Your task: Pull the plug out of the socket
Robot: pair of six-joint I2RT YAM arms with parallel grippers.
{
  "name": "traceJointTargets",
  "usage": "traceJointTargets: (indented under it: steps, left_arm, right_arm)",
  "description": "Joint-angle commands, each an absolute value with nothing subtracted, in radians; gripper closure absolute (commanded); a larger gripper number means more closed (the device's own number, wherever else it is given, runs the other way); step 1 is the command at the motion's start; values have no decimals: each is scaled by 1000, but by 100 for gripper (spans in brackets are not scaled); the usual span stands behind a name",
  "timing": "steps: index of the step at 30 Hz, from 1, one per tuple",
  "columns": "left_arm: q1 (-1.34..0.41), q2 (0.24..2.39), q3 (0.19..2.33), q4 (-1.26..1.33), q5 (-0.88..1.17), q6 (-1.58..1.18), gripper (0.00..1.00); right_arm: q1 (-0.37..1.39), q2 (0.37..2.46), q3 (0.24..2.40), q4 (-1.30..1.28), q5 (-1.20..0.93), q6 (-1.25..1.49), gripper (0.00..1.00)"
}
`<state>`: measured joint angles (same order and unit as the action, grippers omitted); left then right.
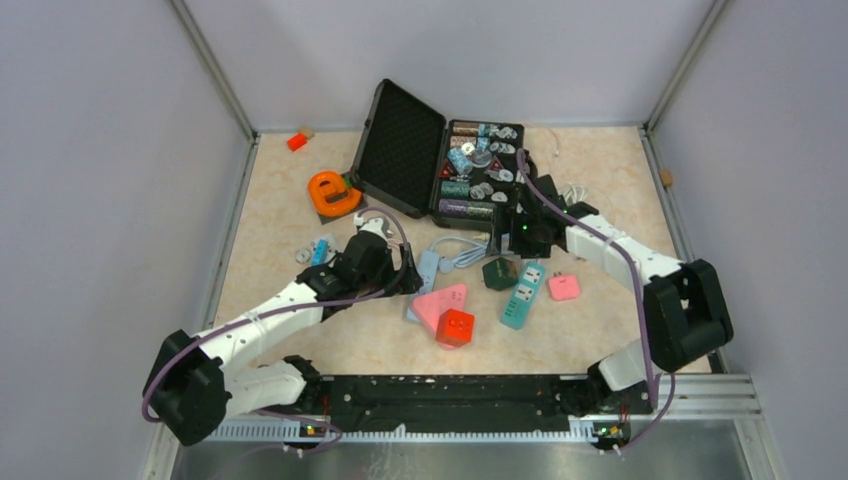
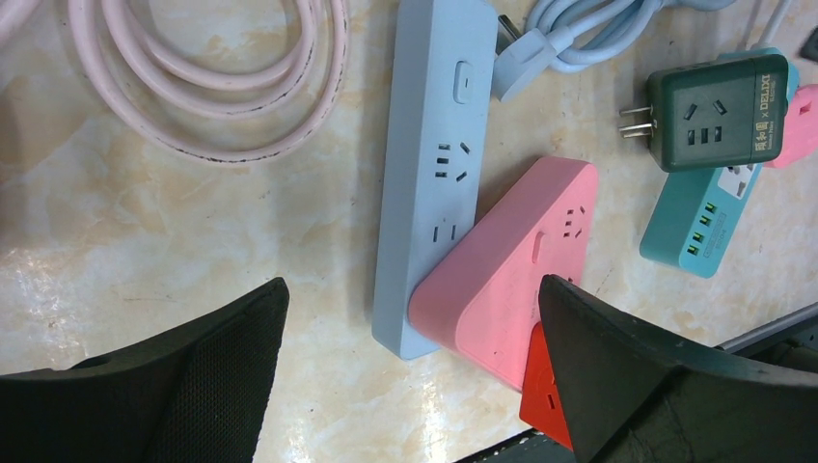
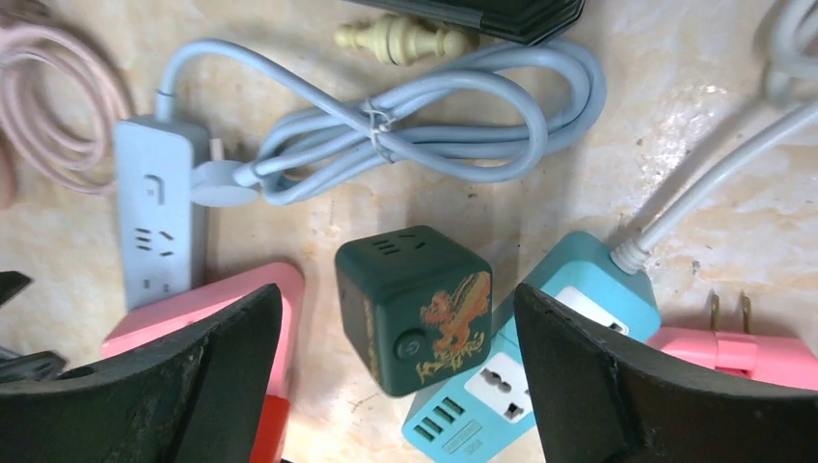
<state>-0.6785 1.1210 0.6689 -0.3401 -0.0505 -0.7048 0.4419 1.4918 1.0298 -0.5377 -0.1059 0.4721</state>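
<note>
A light blue power strip (image 2: 434,174) lies on the table, one end against a pink triangular socket (image 2: 511,260). Its light blue plug (image 2: 521,58) lies beside the strip with a prong showing, next to its coiled cord (image 3: 434,116). My left gripper (image 2: 413,285) is open and empty above the strip's near end (image 1: 428,270). A dark green socket cube (image 3: 415,309) leans on a teal power strip (image 3: 502,386), its prongs (image 2: 634,125) bare. My right gripper (image 3: 397,289) is open and empty over the cube (image 1: 499,272).
A red cube socket (image 1: 455,327) touches the pink triangular socket. A pink adapter (image 1: 564,287) lies right of the teal strip. An open black case (image 1: 400,150) with small parts stands behind. A pink cable (image 2: 193,87), a white cable (image 3: 714,174) and an orange holder (image 1: 333,195) lie around.
</note>
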Motion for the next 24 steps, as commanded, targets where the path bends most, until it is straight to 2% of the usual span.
traceJointTargets:
  steps: [1,5,13,20,24]
  left_arm:
    - [-672,1109,664,-297,-65,-691,1]
    - [-672,1106,666,-309,-71,-690,1]
    - [-672,1117,678,-335,-28,-716,1]
    - [-674,1143,646,-274,112,-747,1]
    - [-673,1162,639,-265,125,-725,1]
  right_arm:
    - [440,1363,1075,-530,-81,530,13]
    - [480,1283,1028,-508,-129,652,13]
    - [821,1171,917,-482,67,917,9]
    - [1040,1189,858,-533,232,1089,6]
    - [1069,1217,802,-470,190,1136,5]
